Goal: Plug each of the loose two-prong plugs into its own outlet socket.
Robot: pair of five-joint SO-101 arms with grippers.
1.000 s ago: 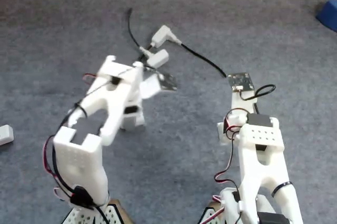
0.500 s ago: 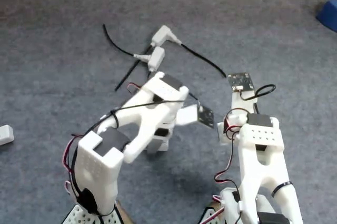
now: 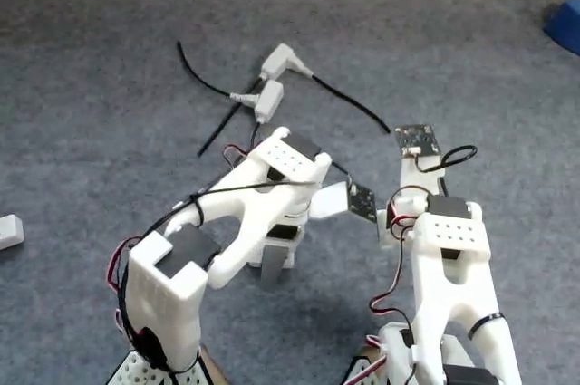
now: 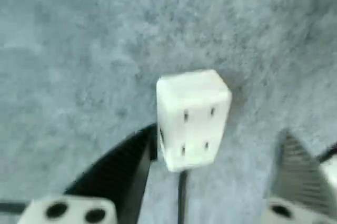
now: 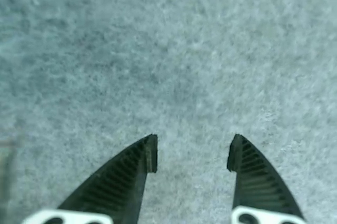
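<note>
A mottled grey carpet [image 3: 100,86] is seen under the white left arm [image 3: 245,213] and right arm [image 3: 449,263], both strung with red and black wires [image 3: 396,287]. A white outlet block [image 4: 193,118] with four dark slots is framed by the black ribbed fingers [image 4: 129,171] of the left gripper [image 4: 219,137]. White plugs [image 3: 269,100] on black cords [image 3: 344,98] are pictured, with a blue object [image 3: 564,23] at the far right corner.

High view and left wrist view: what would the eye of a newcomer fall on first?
Probably the white outlet block with two pairs of slots, on the grey carpet between the open fingers of the left end effector. Then, in the high view, two white outlet blocks on black cords, each with a plug in it, lying beside each other beyond the left arm.
</note>
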